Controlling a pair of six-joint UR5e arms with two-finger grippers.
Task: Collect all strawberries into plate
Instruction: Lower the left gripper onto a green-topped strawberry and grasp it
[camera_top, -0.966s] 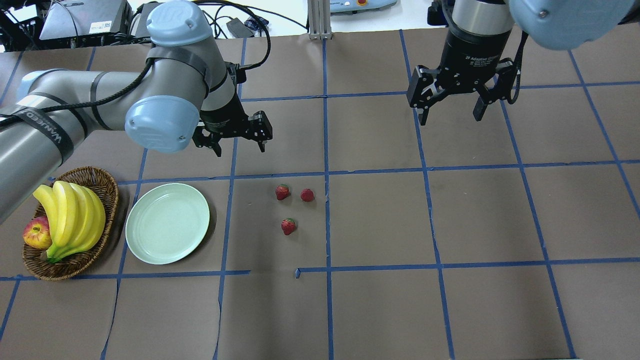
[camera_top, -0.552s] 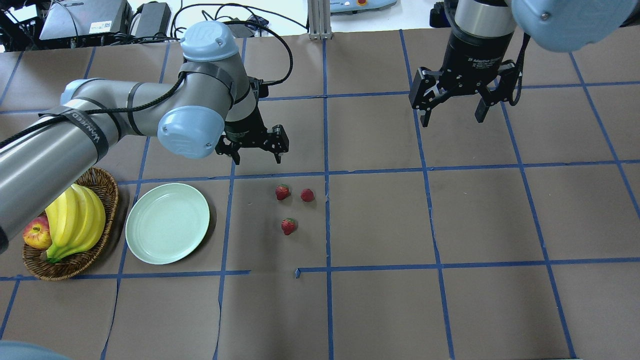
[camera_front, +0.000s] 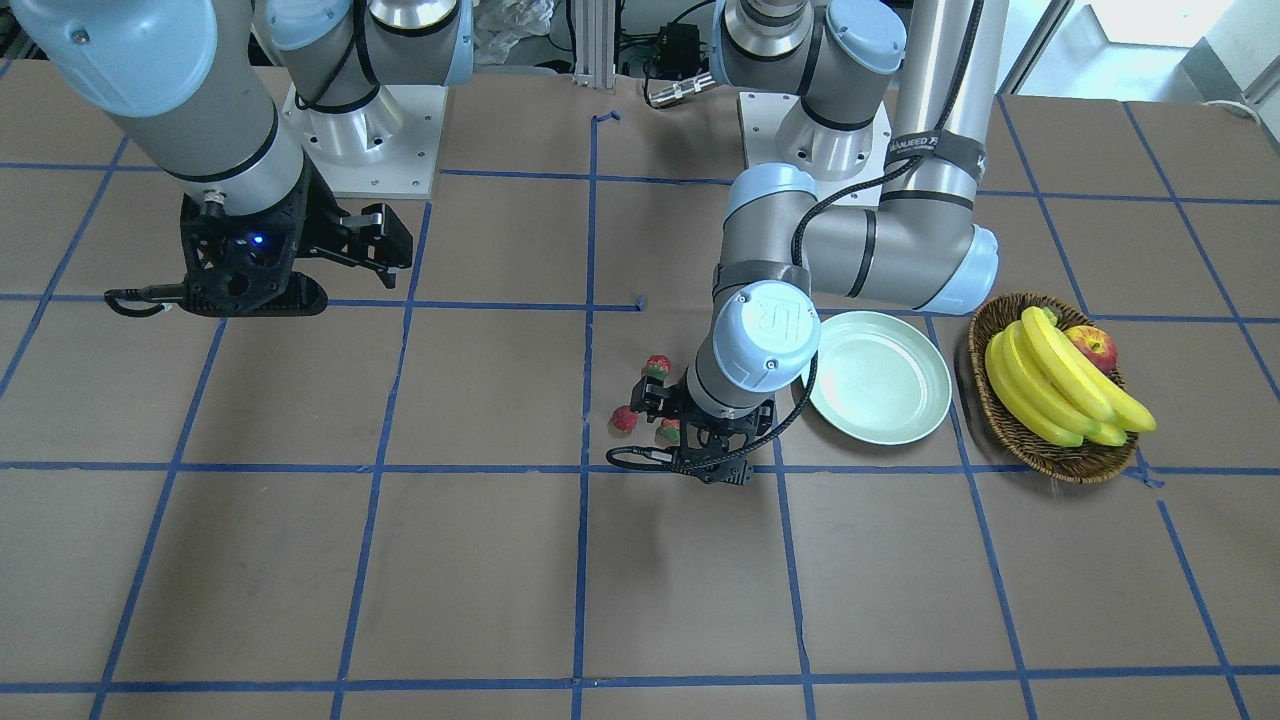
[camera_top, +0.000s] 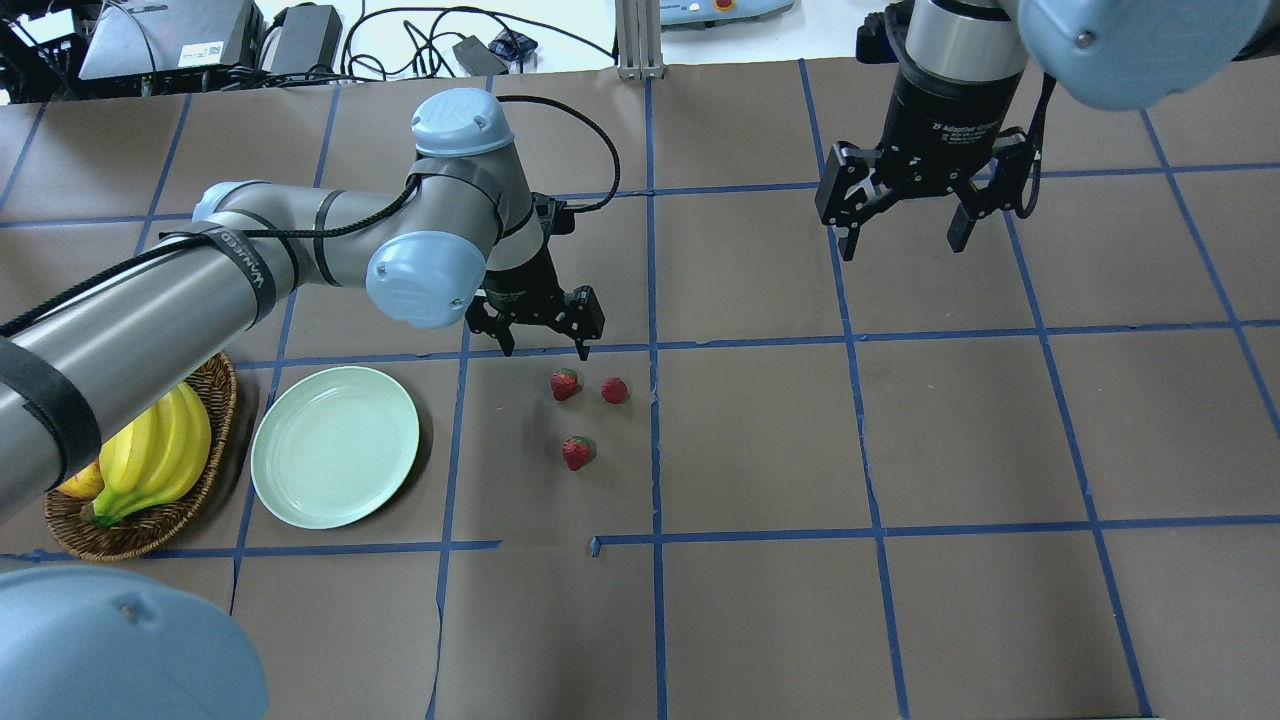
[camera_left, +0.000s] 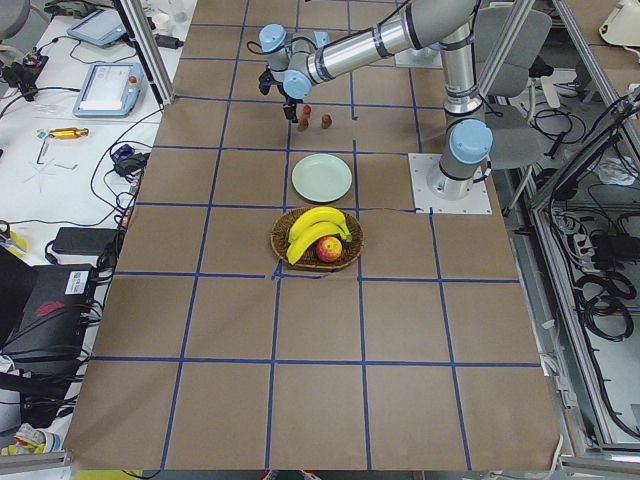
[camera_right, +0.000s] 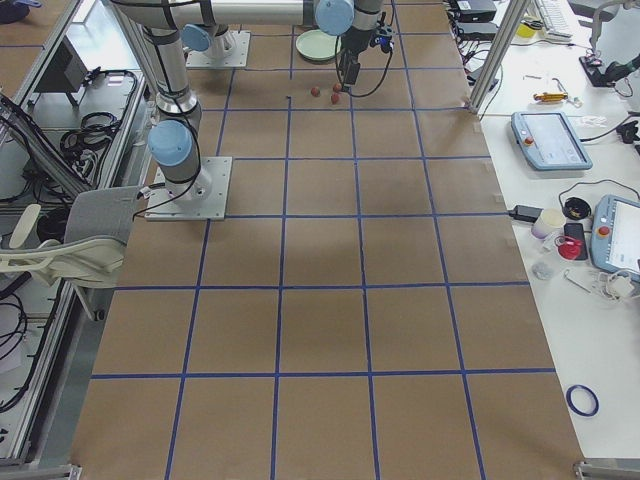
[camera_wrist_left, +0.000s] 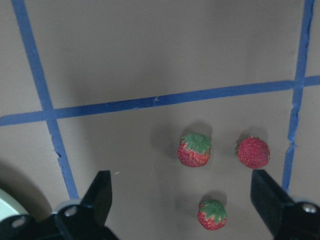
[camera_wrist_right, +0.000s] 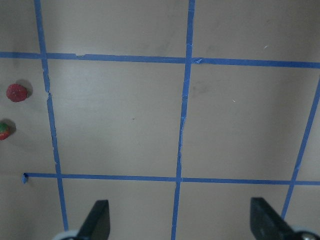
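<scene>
The strawberries (camera_top: 565, 384) lie loose on the brown table (camera_top: 760, 620), three of them at the centre of the overhead view, none yet on the plate (camera_top: 335, 445). Nearest to them is the left gripper (camera_top: 545, 350), which hangs above the table with its fingers (camera_wrist_left: 100, 195) spread wide and nothing between them.

In its wrist view two of the berries sit inside that span and the third in line with the right finger, toward the lower right of the frame. A capped strawberry (camera_wrist_left: 194, 150) is near the middle. A second strawberry (camera_wrist_left: 253, 152) is just beside it to the right, not touching. A third strawberry (camera_wrist_left: 212, 214) is lower down, close to the bottom edge.

The front-facing view shows the gripper partly covering the capped one, so that berry is probably the target and lies almost straight below the hand. The fingers open left to right in the frame, along the same line as the pair. A descent centred on the capped berry would likely bring one finger down near its neighbour. The berries are too round to offer a useful long axis.

Further off, the plate rests empty to the lower left of the cluster in the overhead view, with a basket (camera_top: 215, 400) of bananas (camera_top: 160, 450) beyond it. Farthest, the right gripper (camera_top: 902, 245) hovers in the upper right, fingers apart and empty, well away from the fruit. The left arm looks like the one placed for the pick.
</scene>
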